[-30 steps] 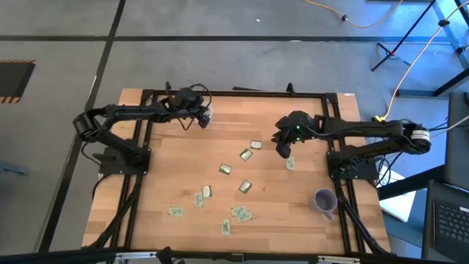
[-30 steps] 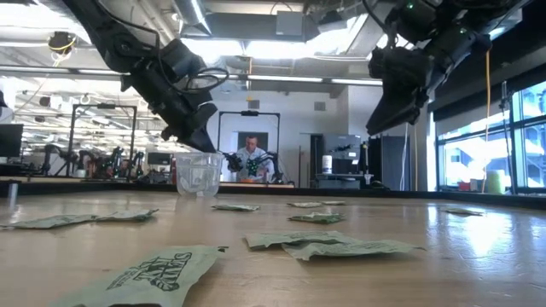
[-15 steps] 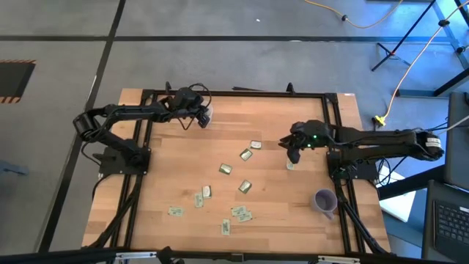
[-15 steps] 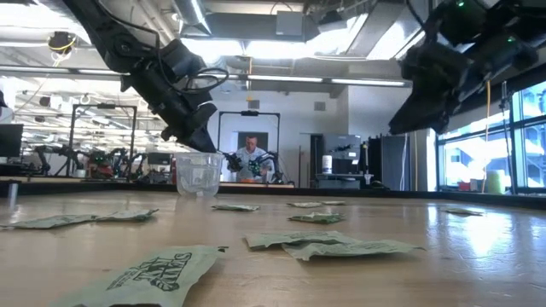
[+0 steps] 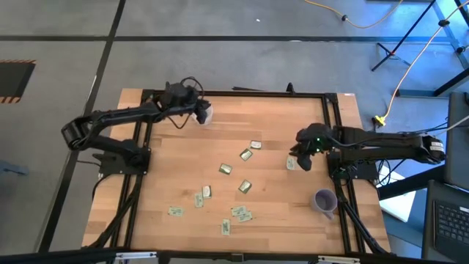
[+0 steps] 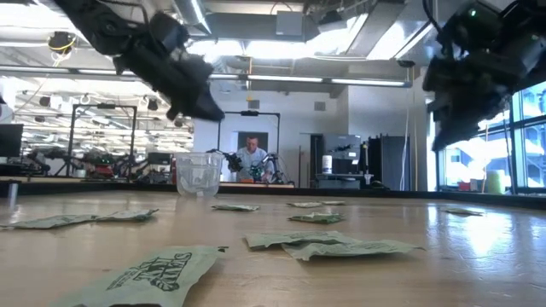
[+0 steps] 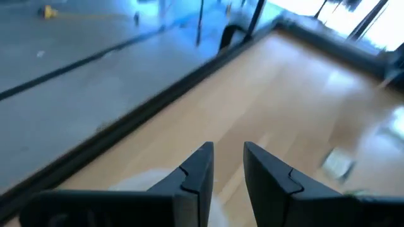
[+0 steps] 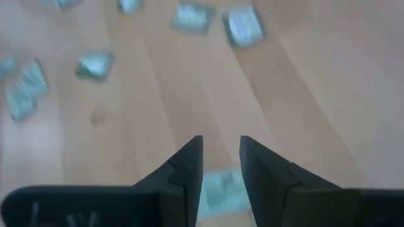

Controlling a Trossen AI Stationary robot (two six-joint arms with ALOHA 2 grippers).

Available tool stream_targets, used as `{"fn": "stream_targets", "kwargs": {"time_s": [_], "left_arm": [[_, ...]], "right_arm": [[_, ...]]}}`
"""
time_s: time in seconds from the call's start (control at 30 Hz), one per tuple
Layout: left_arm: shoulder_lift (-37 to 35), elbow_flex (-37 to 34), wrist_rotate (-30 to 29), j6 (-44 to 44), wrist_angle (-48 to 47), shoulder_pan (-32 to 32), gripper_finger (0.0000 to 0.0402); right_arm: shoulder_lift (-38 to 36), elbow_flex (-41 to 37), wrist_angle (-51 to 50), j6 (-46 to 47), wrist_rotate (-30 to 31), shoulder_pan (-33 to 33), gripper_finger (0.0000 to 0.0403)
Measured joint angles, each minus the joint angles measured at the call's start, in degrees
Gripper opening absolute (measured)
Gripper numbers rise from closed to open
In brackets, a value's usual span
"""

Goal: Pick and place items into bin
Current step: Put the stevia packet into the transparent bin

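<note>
The bin, a clear cup (image 5: 205,114), stands upright near the table's far edge (image 6: 198,174). My left gripper (image 5: 193,110) hangs open and empty just above and beside its rim (image 6: 201,106) (image 7: 228,165). Several green-and-white and gold packets (image 5: 244,186) lie flat across the middle and near part of the table (image 6: 162,273). My right gripper (image 5: 302,158) is open above one packet (image 5: 291,163) near the right edge (image 6: 444,136). In the right wrist view that packet (image 8: 219,186) shows below the gap between the fingers (image 8: 221,165).
A purple cup (image 5: 325,199) stands near the right near corner. A black frame rail (image 5: 330,132) runs along the table's sides under both arms. Bare wood lies between the clear cup and the packets. A person (image 6: 251,159) sits far behind the table.
My left gripper has risen from the clear cup's rim and drawn slightly toward the far left. My right gripper has travelled toward the table's right edge and a little nearer, sinking slightly, and now stands over the packet near that edge. The packets and cups stayed put.
</note>
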Motion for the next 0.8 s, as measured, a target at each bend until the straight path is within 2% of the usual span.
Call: {"fn": "stream_targets", "kwargs": {"time_s": [0.07,0.33,0.67,0.8], "left_arm": [[-1.8,0.0,0.2,-0.6,1.6,0.0,0.0080],[-5.8,0.0,0.3,-0.6,5.5,0.0,0.0079],[-5.6,0.0,0.3,-0.5,5.3,0.0,0.0079],[-5.6,0.0,0.3,-0.5,5.3,0.0,0.0077]], "right_arm": [[0.8,0.0,-2.6,1.3,0.0,0.0,0.0107],[7.1,0.0,-1.4,1.1,0.4,1.8,0.0084],[17.0,0.0,-0.6,0.9,2.5,4.3,0.0058],[18.7,0.0,0.0,0.6,0.0,6.6,0.0060]]}}
